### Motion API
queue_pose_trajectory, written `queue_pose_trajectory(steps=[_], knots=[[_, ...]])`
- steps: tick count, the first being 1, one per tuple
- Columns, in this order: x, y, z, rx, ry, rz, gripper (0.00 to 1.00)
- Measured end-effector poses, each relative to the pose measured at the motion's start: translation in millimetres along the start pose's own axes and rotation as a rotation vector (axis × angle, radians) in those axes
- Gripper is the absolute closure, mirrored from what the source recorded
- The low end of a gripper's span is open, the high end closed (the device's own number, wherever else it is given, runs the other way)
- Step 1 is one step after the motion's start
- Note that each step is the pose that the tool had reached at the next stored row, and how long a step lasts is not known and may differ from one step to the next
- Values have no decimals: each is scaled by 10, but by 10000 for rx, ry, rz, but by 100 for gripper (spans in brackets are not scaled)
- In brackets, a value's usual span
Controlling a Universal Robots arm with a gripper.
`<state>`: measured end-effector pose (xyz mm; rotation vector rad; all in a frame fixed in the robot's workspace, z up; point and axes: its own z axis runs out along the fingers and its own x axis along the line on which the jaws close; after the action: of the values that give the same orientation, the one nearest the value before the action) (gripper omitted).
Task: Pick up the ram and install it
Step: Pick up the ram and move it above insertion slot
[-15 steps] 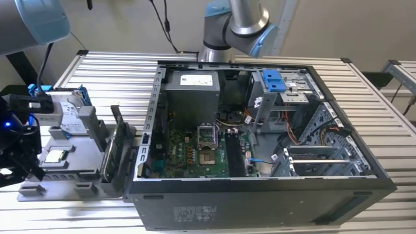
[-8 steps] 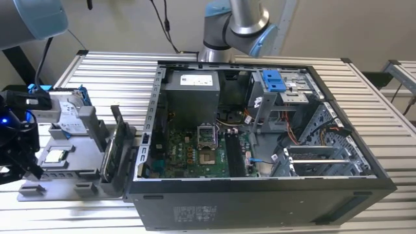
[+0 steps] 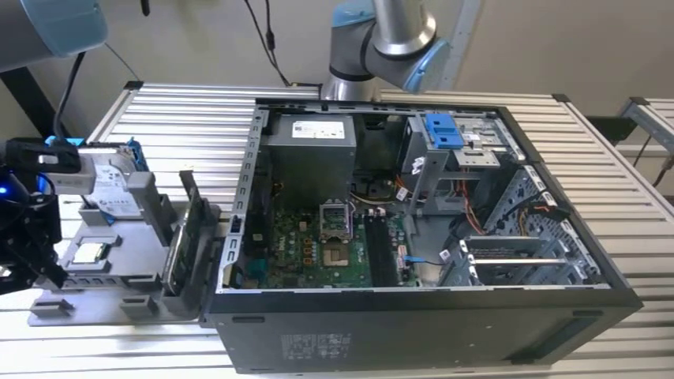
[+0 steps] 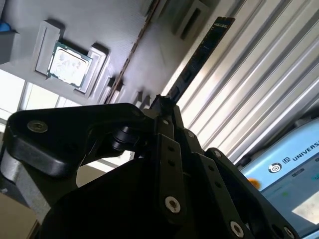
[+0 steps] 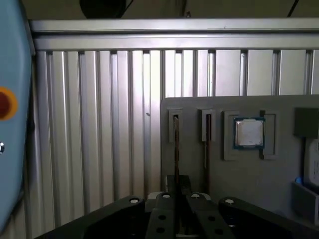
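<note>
The ram point(image 4: 199, 55) is a long, thin dark stick that juts out from between my gripper's fingers in the second wrist view. In the first wrist view I see the ram point(image 5: 176, 149) edge-on, in line with a slot of the grey parts holder point(image 5: 249, 184). My gripper point(image 4: 162, 107) point(image 5: 177, 186) looks shut on the ram's near end. In the exterior view the gripper point(image 3: 31, 260) hangs at the left end of the grey parts holder point(image 3: 116, 268), far from the open computer case point(image 3: 421, 237) and its green motherboard point(image 3: 316, 245).
The holder also carries a silver processor chip point(image 5: 249, 133) point(image 4: 68, 62), a second thin stick point(image 5: 206, 149) in the neighbouring slot, upright cards point(image 3: 189, 237) and a hard drive point(image 3: 106, 185). All of this rests on a ribbed metal table point(image 3: 632, 237). The arm's base point(image 3: 368, 47) stands behind the case.
</note>
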<state>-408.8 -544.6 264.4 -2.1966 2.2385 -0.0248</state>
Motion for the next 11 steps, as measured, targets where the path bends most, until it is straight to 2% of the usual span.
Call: queue_pose_trajectory(steps=[11], knots=[[1, -1, -80, 0, 18, -1, 86]])
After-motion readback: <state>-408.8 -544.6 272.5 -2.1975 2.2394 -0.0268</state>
